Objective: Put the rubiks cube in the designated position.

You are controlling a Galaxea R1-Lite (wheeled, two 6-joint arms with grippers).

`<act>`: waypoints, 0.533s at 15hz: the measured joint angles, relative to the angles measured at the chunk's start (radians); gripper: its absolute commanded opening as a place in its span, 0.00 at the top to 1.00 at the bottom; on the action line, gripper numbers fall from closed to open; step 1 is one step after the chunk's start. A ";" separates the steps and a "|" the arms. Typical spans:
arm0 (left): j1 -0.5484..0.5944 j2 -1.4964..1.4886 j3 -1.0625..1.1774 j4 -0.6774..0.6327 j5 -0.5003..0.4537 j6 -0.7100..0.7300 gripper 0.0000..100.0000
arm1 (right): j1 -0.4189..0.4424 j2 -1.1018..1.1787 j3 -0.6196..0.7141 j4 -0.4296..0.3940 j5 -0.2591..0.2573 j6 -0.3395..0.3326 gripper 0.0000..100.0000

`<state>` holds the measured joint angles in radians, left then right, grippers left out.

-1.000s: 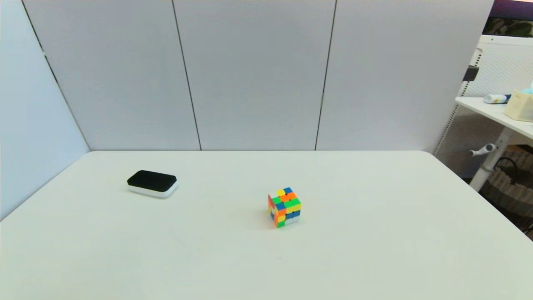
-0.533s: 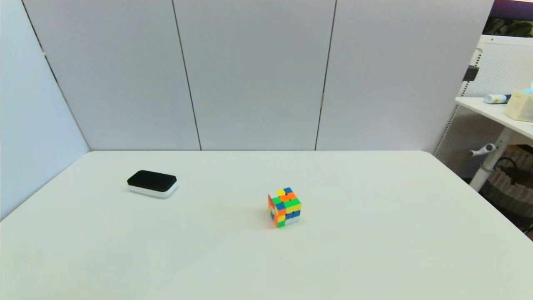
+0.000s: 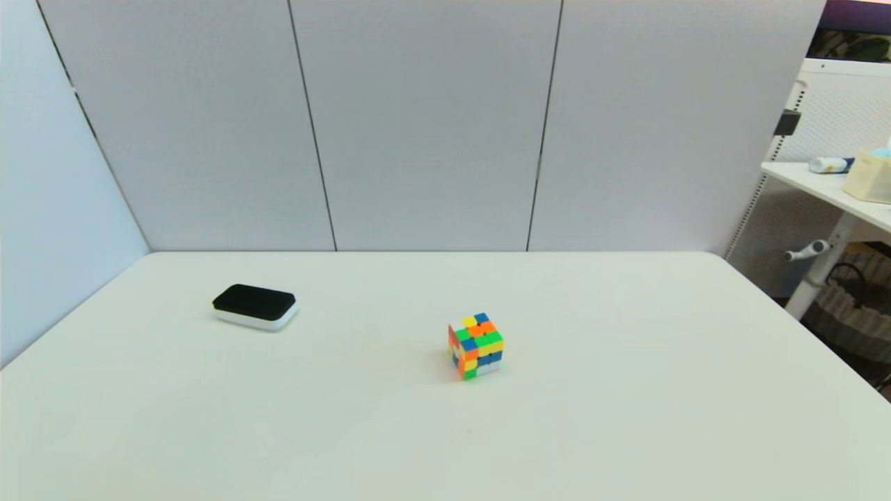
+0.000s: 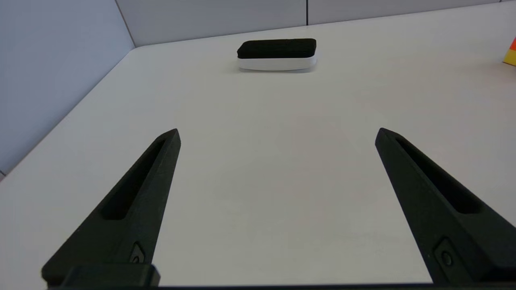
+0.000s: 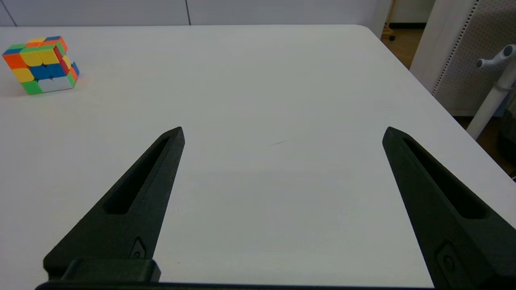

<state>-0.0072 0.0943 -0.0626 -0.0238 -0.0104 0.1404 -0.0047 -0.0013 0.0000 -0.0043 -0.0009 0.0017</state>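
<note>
The rubiks cube [image 3: 475, 346], scrambled in orange, green, yellow, blue, red and white, rests on the white table [image 3: 626, 403] near its middle; it also shows far off in the right wrist view [image 5: 40, 63], and a sliver of it [image 4: 511, 52] in the left wrist view. A flat white pad with a black top [image 3: 255, 306] lies at the back left [image 4: 277, 54]. Neither arm shows in the head view. My left gripper [image 4: 276, 135] is open above bare table, facing the pad. Open too, my right gripper [image 5: 283, 133] hovers over bare table, well away from the cube.
Grey panels wall the table at the back and left. Past the table's right edge stand a white desk [image 3: 828, 188] with small items and a basket [image 3: 860, 306] on the floor.
</note>
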 measured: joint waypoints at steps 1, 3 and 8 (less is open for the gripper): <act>-0.004 0.055 -0.045 -0.002 0.002 0.006 0.00 | 0.000 0.000 0.000 0.000 0.000 0.000 0.00; -0.027 0.216 -0.208 -0.004 0.005 0.022 0.00 | 0.000 0.000 0.000 0.000 0.001 0.000 0.00; -0.126 0.675 -0.704 -0.003 0.002 0.039 0.00 | 0.000 0.000 0.000 0.000 0.000 0.000 0.00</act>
<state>-0.1328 0.7696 -0.7668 -0.0272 -0.0081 0.1789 -0.0047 -0.0013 0.0000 -0.0038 -0.0004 0.0017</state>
